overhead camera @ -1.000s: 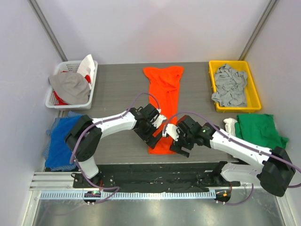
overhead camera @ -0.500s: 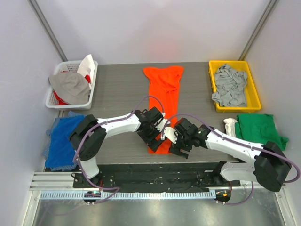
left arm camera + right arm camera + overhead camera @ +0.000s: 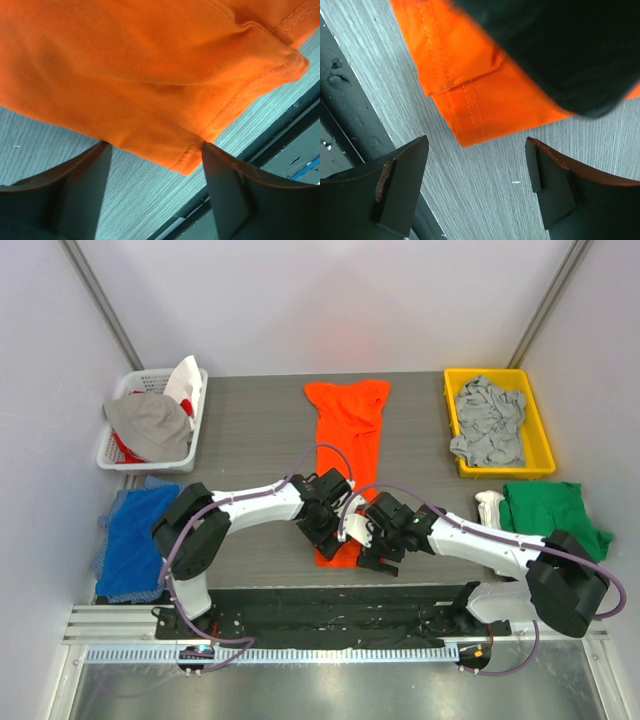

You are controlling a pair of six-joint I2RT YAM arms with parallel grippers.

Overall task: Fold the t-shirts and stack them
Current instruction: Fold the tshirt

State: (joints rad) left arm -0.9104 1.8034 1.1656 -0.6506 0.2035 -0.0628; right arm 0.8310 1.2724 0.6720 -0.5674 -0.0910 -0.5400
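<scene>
Left wrist and right wrist show left gripper (image 3: 154, 150) and right gripper (image 3: 476, 142) open, empty, straddling near corners of the orange shirt (image 3: 125, 75); pinch low at the table (image 3: 485, 200), catching what look like both layers.

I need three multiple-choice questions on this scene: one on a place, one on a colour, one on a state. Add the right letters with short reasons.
1. The fingers of the left hand are: A. apart, with a corner of the orange t-shirt seen between them; B. shut on cloth; C. out of view.
2. The t-shirt in the yellow bin is: A. green; B. grey; C. orange.
3. The right hand is: A. over the yellow bin; B. at the orange t-shirt's near hem; C. at its far end.
Answers:
1 A: the left wrist view shows them spread beside the hem corner.
2 B: the grey t-shirt lies crumpled there.
3 B: its wrist view shows the stitched hem just ahead.
</scene>
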